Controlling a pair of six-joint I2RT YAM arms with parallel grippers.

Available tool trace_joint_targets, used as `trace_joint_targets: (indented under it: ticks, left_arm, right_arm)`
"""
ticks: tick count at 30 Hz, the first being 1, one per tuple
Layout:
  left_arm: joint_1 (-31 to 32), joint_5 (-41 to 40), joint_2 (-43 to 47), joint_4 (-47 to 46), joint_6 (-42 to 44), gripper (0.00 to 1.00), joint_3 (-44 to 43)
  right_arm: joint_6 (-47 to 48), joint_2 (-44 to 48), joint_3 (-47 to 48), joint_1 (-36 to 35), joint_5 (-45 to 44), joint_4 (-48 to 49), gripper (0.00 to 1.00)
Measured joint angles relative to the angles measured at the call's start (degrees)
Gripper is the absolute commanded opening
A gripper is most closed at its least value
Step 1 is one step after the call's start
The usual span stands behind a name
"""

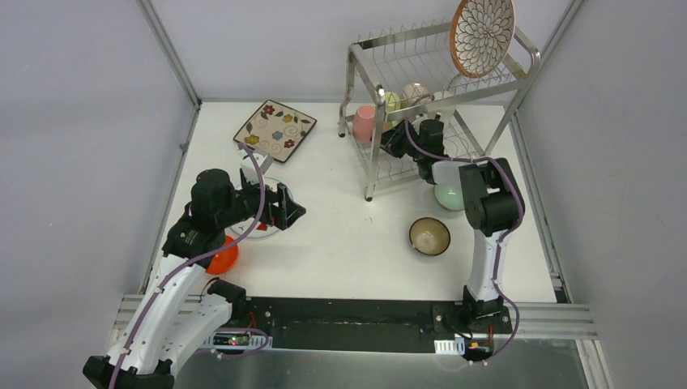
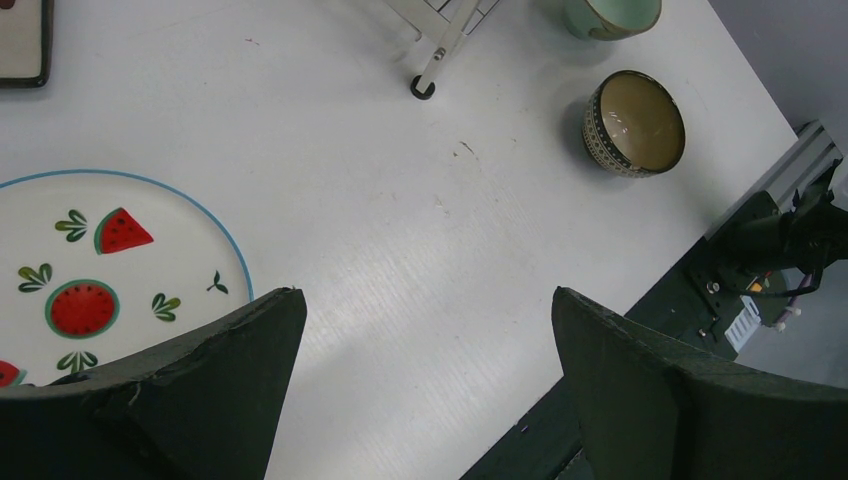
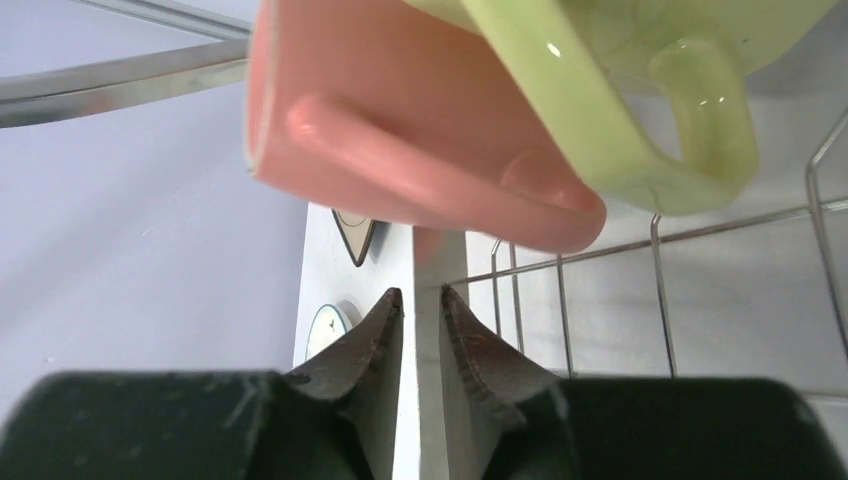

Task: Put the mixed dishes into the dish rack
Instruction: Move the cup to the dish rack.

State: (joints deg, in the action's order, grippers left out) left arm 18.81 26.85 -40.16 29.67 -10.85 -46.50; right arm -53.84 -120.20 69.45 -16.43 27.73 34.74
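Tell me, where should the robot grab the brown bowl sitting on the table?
Grip the brown bowl by its rim, coming straight down from above, one finger of the tool inside and one outside. It stands upright, mouth open to the top, nothing touching it, so the thin rim is probably the easiest part to pinch.

No readable text, labels, brands or numbers anywhere; plates carry only floral, petal, watermelon motifs.
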Motion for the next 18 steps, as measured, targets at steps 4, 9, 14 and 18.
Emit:
trace_joint_targets:
  ticks: [4,9,14,18]
  left_arm:
    - [0.00,0.00,0.04,0.00,0.00,0.98,0.00]
    - [0.00,0.00,0.04,0.00,0.00,0.98,0.00]
    - [0.00,0.00,0.04,0.00,0.00,0.98,0.00]
    - [0.00,0.00,0.04,0.00,0.00,0.98,0.00]
  right_arm:
    - [0.13,4.46,-3.23,1.03,-1.42,0.20,0.31]
    - [0.31,7.61,-5.79,2.82,-3.41,0.57,0.38]
    - [0.42,7.63,-5.88,4.20,-4.26,0.55,0.38]
    - [0.50,7.56,-5.81,4.72,-4.44,0.50,0.38]
